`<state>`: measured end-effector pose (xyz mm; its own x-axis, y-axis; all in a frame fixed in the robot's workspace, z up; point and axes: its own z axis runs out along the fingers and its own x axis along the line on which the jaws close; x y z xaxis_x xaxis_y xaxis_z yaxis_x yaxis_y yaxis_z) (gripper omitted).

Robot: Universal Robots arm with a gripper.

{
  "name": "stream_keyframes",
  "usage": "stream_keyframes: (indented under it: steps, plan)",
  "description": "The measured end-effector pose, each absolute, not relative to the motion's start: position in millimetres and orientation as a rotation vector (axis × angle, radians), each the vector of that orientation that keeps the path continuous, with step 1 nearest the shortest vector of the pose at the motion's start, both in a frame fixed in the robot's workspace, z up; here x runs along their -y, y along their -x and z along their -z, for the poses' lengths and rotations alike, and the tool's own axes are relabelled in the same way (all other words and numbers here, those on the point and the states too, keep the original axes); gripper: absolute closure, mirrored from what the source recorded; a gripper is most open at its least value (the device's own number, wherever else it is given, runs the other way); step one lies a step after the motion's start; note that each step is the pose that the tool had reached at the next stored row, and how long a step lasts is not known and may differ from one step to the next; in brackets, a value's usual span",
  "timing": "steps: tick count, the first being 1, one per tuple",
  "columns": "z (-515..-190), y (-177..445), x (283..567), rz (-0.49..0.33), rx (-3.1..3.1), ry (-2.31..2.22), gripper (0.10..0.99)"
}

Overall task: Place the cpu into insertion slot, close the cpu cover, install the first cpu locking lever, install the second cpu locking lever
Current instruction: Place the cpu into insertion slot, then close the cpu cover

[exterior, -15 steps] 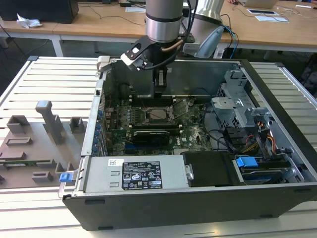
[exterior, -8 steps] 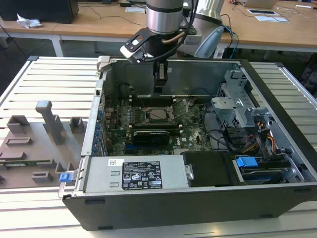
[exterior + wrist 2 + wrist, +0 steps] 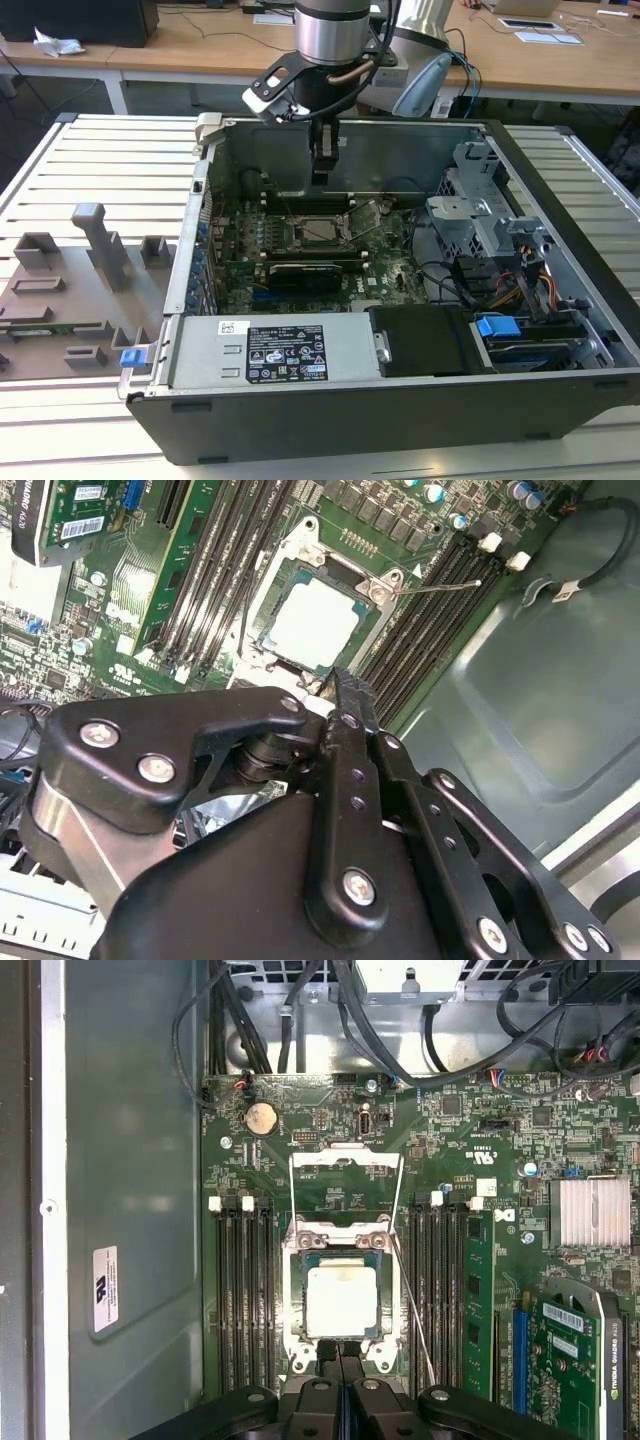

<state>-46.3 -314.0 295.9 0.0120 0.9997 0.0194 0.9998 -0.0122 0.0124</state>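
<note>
The cpu (image 3: 340, 1300), a pale silver square, lies in the socket on the green motherboard (image 3: 470, 1160) and also shows in the second wrist view (image 3: 315, 620). The cpu cover (image 3: 345, 1157), a thin silvery frame, stands swung back off the socket on its far side. One thin wire locking lever (image 3: 415, 1310) sticks out loose beside the socket, with its tip (image 3: 440, 585) over the memory slots. My gripper (image 3: 321, 178) hangs well above the socket's near edge, its black fingers (image 3: 340, 1352) pressed together with nothing between them.
The open computer case (image 3: 200, 200) walls the board in. Memory slots (image 3: 245, 1290) flank the socket, and a graphics card (image 3: 575, 1360) lies beside them. Cables (image 3: 400, 1050) and a drive cage (image 3: 480, 200) crowd one side. A grey fixture plate (image 3: 80, 280) lies on the table at the exterior view's left.
</note>
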Motion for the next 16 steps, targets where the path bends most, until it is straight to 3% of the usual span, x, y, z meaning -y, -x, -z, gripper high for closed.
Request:
stream_keyframes:
  steps: [8, 16]
  plan:
    - [-295.9, 44.5, 314.0, 0.035, 2.205, 2.232, 0.980]
    - [-295.9, 3.1, 313.5, 0.031, 2.206, 2.233, 0.980]
